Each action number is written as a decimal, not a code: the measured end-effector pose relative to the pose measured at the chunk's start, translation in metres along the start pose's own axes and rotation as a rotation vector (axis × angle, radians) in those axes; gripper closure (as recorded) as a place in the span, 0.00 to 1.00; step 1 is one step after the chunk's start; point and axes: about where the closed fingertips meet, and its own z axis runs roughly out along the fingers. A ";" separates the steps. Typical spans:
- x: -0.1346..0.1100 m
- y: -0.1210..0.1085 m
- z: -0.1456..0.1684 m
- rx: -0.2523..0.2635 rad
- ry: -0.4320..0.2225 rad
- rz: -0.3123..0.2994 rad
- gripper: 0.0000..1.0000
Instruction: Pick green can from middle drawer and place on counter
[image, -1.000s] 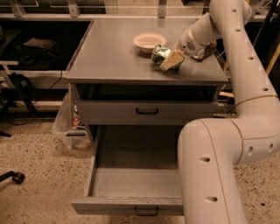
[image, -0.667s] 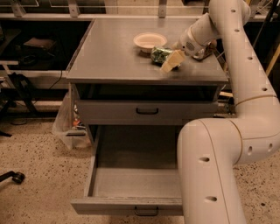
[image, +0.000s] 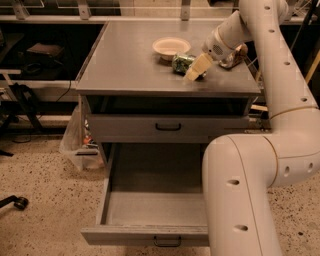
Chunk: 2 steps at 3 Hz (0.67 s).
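Matte grey metal counter (image: 130, 65) and middle drawer (image: 145, 234); shiny green can (image: 181, 63); smooth cream plastic-looking gripper (image: 195, 72) just right of can.

The small, shiny green can (image: 181, 63) sits on the matte grey bench (image: 130, 65), right of its centre. The pincer (image: 196, 70) is at the can's right side. Below, the wide grey middle drawer (image: 150, 207) stands pulled out, its flat floor showing.

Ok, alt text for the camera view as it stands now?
The gripper is against the green can on the counter, just in front of a cream bowl. Below, the middle drawer stands pulled open, and the upper drawer is shut.
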 end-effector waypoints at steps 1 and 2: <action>-0.024 0.001 -0.081 0.120 0.058 -0.003 0.00; -0.054 0.026 -0.223 0.306 0.090 0.003 0.00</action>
